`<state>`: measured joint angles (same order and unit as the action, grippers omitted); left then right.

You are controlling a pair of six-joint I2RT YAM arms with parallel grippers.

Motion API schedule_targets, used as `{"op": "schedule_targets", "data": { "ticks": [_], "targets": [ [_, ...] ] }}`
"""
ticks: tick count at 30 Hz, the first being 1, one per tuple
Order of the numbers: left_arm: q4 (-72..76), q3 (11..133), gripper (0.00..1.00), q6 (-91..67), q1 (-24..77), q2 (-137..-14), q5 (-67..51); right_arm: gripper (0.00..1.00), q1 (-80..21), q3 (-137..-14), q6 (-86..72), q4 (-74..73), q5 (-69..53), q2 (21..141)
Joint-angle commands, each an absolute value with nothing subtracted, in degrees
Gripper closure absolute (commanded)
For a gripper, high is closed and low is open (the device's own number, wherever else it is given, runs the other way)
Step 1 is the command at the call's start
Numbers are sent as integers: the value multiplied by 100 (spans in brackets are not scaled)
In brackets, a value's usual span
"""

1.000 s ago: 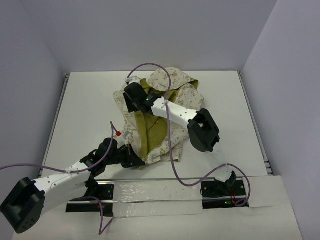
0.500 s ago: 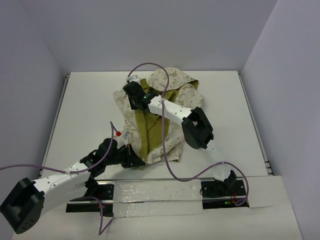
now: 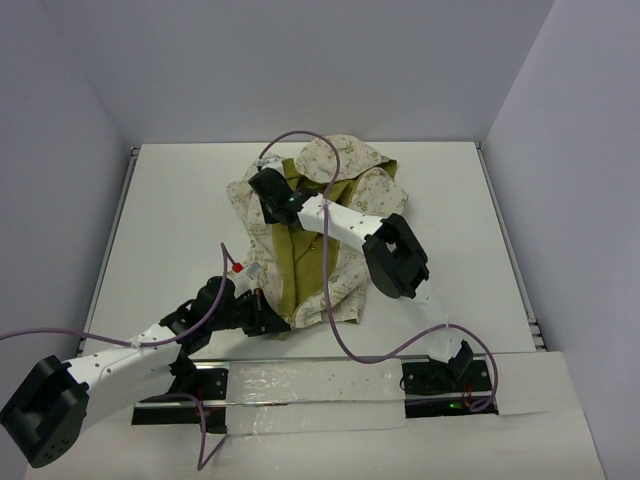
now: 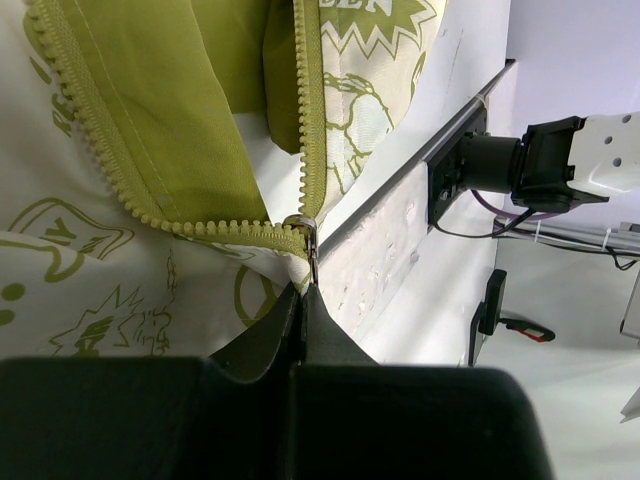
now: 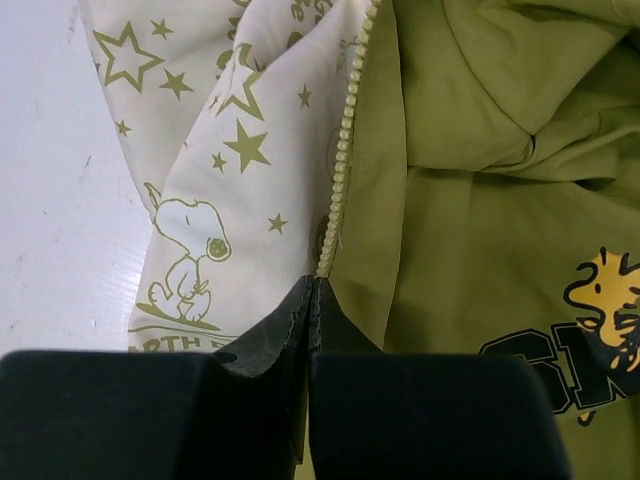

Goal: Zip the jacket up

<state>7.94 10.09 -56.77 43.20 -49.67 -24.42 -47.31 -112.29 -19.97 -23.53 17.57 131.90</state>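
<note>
The left arm's jaws are closed on the near hem corner of a small hooded cloth jacket, cream with olive-green prints and an olive lining. The jacket lies in the middle of the white bench. Its long axis runs from the near edge to the far edge, with the hood far and the hem toward the arm bases. The front is open and the lining faces up.

The left wrist view shows what the top view cannot. The closed jaws pinch the jacket at the foot of the zipper, just under the metal slider. Two rows of olive teeth part there.

Farther up the jacket, the right arm's jaws sit near the collar. The right wrist view shows them shut on the front edge, gripping one row of pale teeth between cream print and olive lining.

There is one jacket and two arms, and each arm holds the cloth.
</note>
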Motion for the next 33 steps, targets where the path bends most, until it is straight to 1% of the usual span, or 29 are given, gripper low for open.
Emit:
{"op": "schedule_targets", "data": {
  "ticks": [1, 4, 10, 12, 15, 16, 18, 21, 22, 27, 33],
  "targets": [
    [903, 1024, 100, -5625, 4368, -4913, -2435, 100, -4630, -10789, -2159, -1888, 2062, 12516],
    [899, 1037, 100, -5612, 4370, -4911, -2445, 100, -4482, -10172, -2358, -1571, 2061, 12221],
    [953, 1045, 100, -5625, 4404, -5013, -2560, 100, -4234, -9872, -2542, -1515, 1998, 12116],
    [1056, 1028, 100, -5625, 4431, -5074, -2601, 100, -4201, -9452, -2585, -1124, 1980, 11868],
    [1093, 1022, 100, -5634, 4453, -5106, -2604, 100, -4207, -9332, -2534, -858, 1698, 11734],
    [1099, 1022, 100, -5631, 4459, -5106, -2599, 93, -4228, -9408, -2483, -871, 1605, 11757],
    [1099, 1032, 100, -5618, 4465, -5106, -2596, 72, -4281, -9594, -2375, -924, 1448, 11825],
    [1081, 1042, 100, -5606, 4474, -5103, -2584, 47, -4402, -9966, -2272, -1031, 1448, 12004],
    [1079, 1033, 100, -5618, 4474, -5094, -2584, 40, -4414, -10079, -2295, -1054, 1414, 12078],
    [1033, 1011, 100, -5634, 4497, -4992, -2545, 39, -4421, -10564, -2461, -1204, 1424, 12436],
    [984, 1002, 100, -5643, 4526, -4911, -2505, 39, -4375, -11567, -2652, -1588, 1641, 12996]
  ]
}}
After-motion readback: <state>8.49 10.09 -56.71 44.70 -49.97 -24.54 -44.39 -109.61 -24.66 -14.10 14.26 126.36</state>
